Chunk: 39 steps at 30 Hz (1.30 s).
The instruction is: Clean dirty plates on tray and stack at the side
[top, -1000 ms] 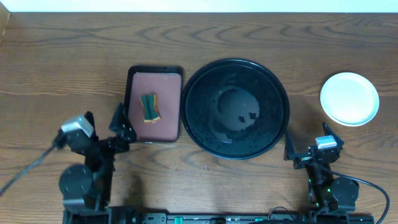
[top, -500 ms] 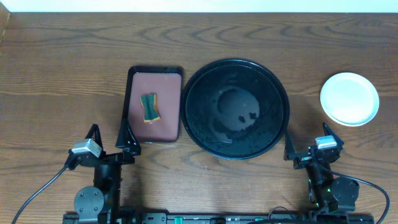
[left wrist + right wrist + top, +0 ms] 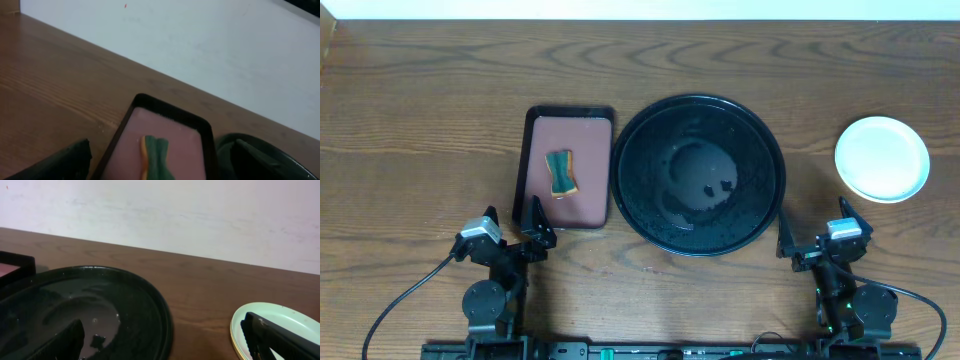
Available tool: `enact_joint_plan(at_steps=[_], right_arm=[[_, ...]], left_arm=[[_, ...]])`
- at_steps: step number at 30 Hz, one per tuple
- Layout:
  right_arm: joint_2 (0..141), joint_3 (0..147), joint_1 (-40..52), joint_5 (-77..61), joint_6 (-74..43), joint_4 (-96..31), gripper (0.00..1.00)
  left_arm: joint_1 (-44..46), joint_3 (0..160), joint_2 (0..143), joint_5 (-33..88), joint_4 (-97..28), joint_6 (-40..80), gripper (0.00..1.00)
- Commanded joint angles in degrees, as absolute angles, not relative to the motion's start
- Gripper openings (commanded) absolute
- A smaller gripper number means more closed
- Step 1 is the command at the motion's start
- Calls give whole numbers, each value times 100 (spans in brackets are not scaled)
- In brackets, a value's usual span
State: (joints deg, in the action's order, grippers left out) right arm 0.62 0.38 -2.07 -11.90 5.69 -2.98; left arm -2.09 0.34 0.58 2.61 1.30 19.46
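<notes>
Both spread, L gripper + R gripper; L wrist shows sponge, R wrist plates.

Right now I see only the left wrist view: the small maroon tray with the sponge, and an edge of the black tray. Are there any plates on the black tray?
Observer: No. From overhead, the black tray holds no plate, only some wet spots.
Operator: Then where are the plates?
Observer: The plates sit in one pile to the right of the black tray, apart from it.
Operator: Is it one plate or more?
Observer: More than one. The right wrist view shows a mint plate on top with a yellow rim under it.
Operator: And is the right gripper holding something?
Observer: No, the right gripper is open and empty, near the front edge, between the black tray and the plates.
</notes>
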Motion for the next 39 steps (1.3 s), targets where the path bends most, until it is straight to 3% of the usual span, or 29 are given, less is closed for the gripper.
enact_joint_plan(at_steps=[1, 5, 39], right_arm=[[38, 32, -178, -1160, 628, -322, 99], [38, 32, -178, -1157, 628, -322, 99], [38, 32, -178, -1160, 628, -322, 99]], left_arm=[[-207, 23, 10, 200, 1, 1872, 90], [-207, 23, 12, 191, -419, 1872, 90], [-207, 23, 30, 191, -388, 1872, 90]])
